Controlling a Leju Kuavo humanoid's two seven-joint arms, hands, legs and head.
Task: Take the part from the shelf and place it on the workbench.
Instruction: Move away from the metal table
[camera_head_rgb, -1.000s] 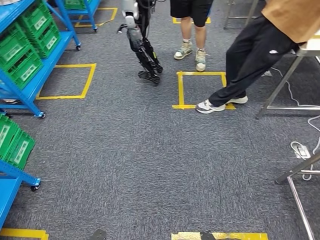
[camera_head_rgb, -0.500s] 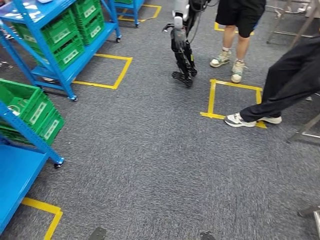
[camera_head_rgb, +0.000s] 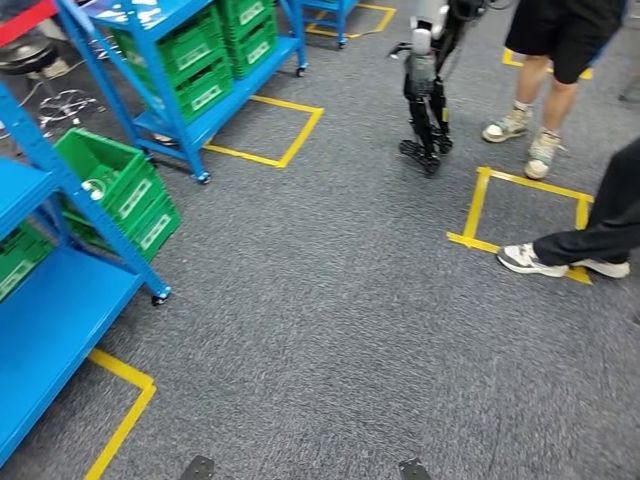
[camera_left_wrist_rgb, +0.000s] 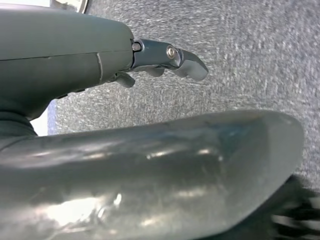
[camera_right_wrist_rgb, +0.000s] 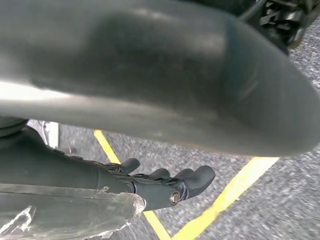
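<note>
Blue shelf (camera_head_rgb: 162, 75); green bins (camera_head_rgb: 113, 185) with white labels.

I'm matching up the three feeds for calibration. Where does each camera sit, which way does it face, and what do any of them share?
Head view: high on the body, looking forward and down at grey carpet, blue shelves and green bins.
Left wrist view: behind the left hand, looking down at carpet.
Right wrist view: behind the right hand, looking down at yellow floor tape.
Shared: carpet in all; yellow tape in the head and right wrist views.
</note>
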